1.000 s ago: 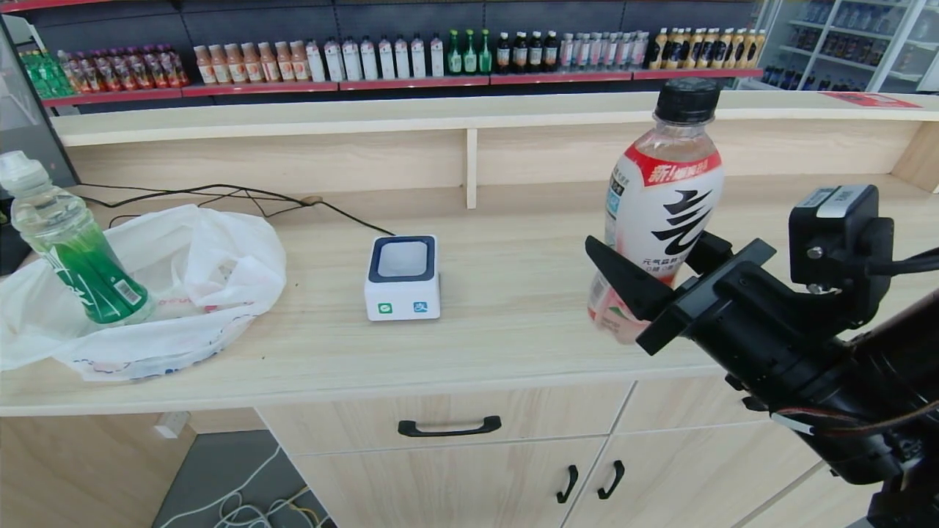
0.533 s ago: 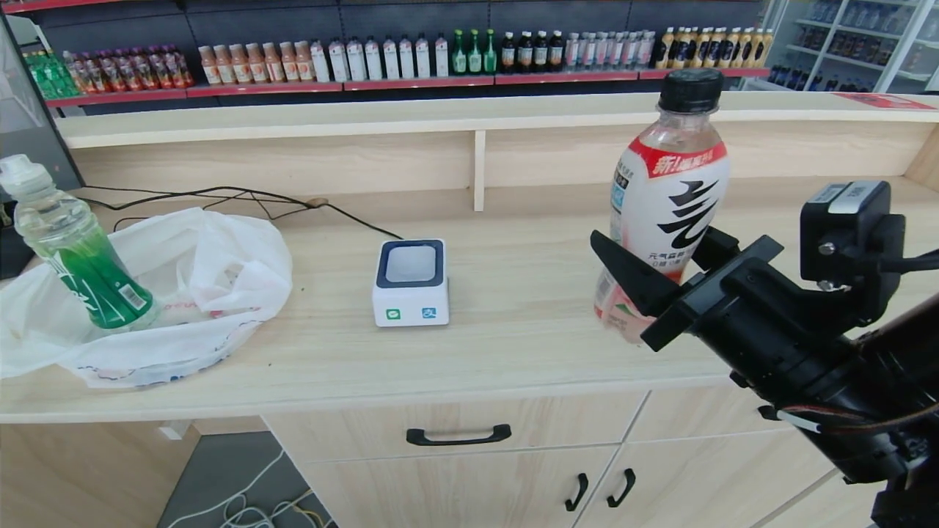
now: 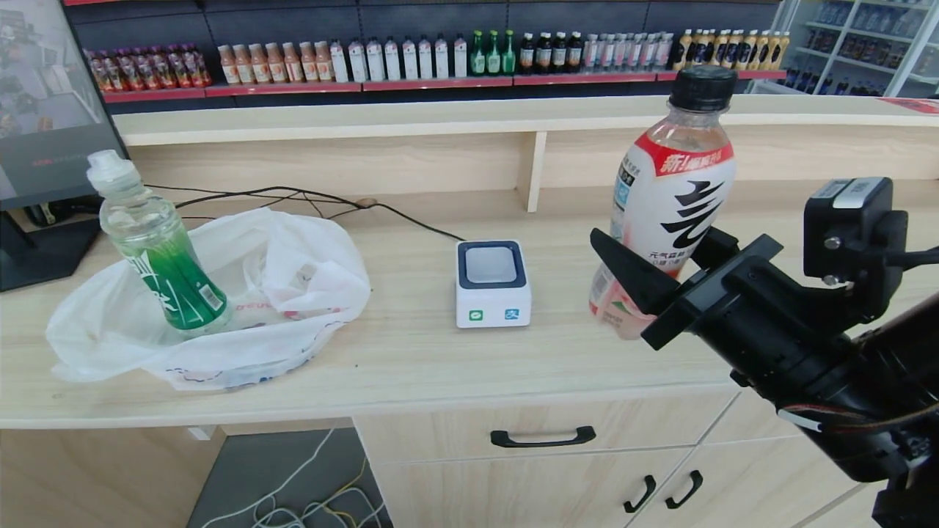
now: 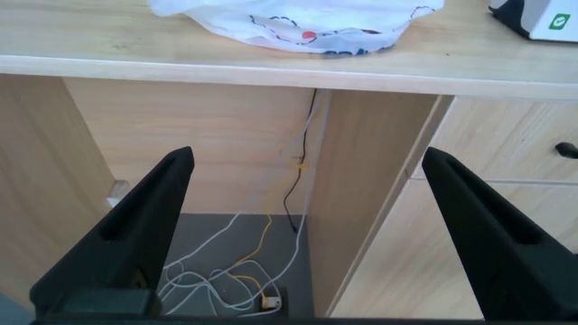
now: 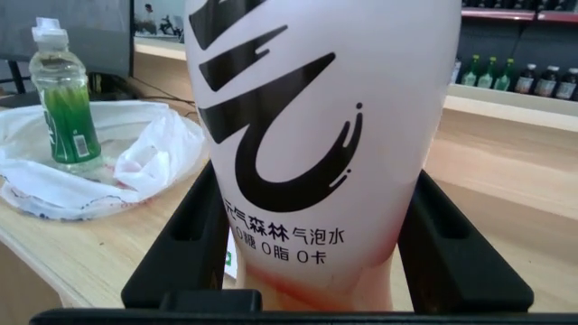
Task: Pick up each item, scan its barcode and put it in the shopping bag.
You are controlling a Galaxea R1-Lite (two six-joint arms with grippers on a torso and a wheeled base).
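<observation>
While gripping bottle (image 3: pixel 671 191), right end effector (image 3: pixel 654 253) sits half-open.

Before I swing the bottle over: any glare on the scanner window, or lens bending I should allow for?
Head view: scanner window evenly pale, no hot spot; the front edge of the counter bows, so lines curve toward the borders. Right wrist view: the bottle in the right gripper blocks the middle, soft sheen on its label. Left wrist view: dimmer under the counter.

Monitor (image 3: pixel 44 95), wooden counter (image 3: pixel 440 352), stocked drink shelves (image 3: pixel 440 62)
</observation>
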